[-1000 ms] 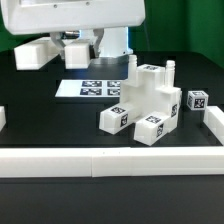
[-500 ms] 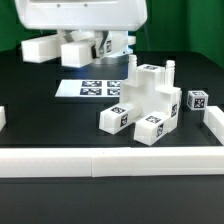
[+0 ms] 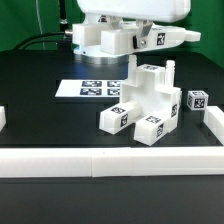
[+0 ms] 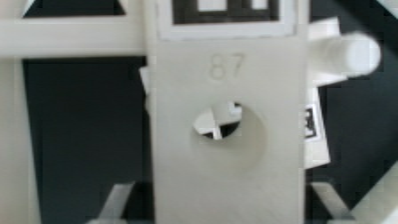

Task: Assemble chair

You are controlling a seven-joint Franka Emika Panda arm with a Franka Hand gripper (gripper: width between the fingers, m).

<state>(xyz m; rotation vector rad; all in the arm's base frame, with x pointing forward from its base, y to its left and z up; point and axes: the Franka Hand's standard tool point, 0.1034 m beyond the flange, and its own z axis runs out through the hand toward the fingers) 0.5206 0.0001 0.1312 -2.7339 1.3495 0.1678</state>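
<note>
A partly joined chair (image 3: pixel 150 100) of white blocky parts with square tags stands on the black table, right of centre in the exterior view. My gripper (image 3: pixel 125 30) hangs above and behind it, shut on a long flat white chair panel (image 3: pixel 150 42) that carries a tag. In the wrist view this panel (image 4: pixel 222 90), with a round hole in it, fills the middle. A finger (image 4: pixel 121 200) shows on either side of the panel, against its edges. Part of the structure on the table (image 4: pixel 338 60) shows past the panel.
A loose tagged white cube (image 3: pixel 197 100) sits to the exterior view's right of the chair. The marker board (image 3: pixel 95 88) lies flat behind and to the left of the chair. A low white border wall (image 3: pixel 110 160) runs along the front, with short white pieces at the left (image 3: pixel 3 118) and right (image 3: pixel 213 122).
The arm has carried the held panel from the exterior view's left toward the right, to a spot over the chair. The parts on the table have not moved.
</note>
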